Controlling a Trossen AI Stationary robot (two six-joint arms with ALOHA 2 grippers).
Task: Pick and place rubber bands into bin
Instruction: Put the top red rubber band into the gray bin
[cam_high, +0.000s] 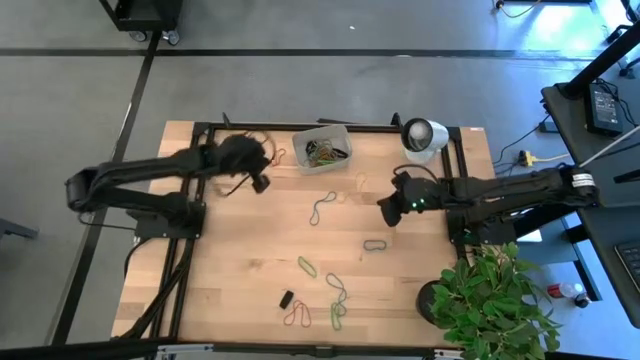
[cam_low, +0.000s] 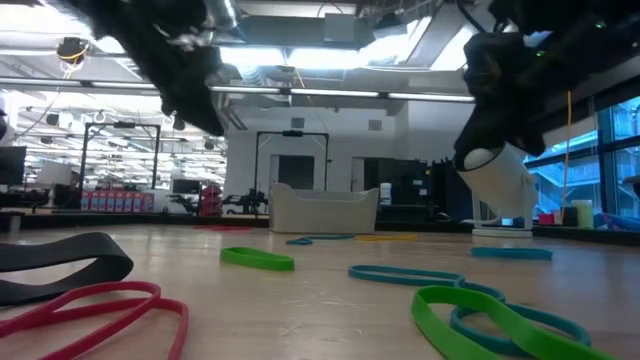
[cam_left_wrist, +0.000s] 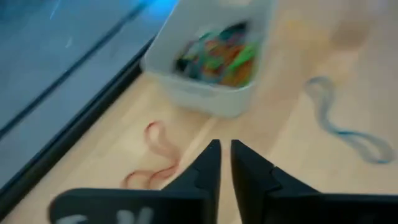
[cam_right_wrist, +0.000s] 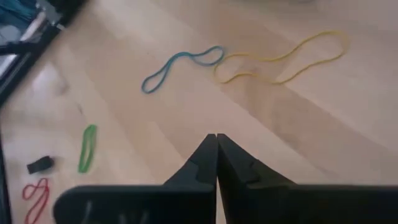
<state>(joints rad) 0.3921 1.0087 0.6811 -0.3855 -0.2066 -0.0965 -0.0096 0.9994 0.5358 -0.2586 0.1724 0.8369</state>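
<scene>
The bin (cam_high: 321, 148), a pale plastic tub, stands near the table's far edge with several coloured rubber bands (cam_left_wrist: 217, 56) inside. My left gripper (cam_high: 260, 183) hovers left of the bin and nearer than it, its fingers (cam_left_wrist: 211, 163) a narrow slit apart with nothing between them. A reddish band (cam_left_wrist: 155, 155) lies on the wood below it. My right gripper (cam_high: 385, 213) hangs shut and empty over the table's right middle. Ahead of it, a blue band (cam_right_wrist: 180, 65) and a yellow band (cam_right_wrist: 280, 59) lie flat. More bands (cam_high: 337, 290) lie scattered toward the near edge.
A white round object with a dark face (cam_high: 424, 135) stands at the far right corner. A potted plant (cam_high: 495, 300) sits at the near right edge. A small black piece (cam_high: 287, 298) lies among the near bands. A black frame (cam_high: 250, 127) borders the table's far edge.
</scene>
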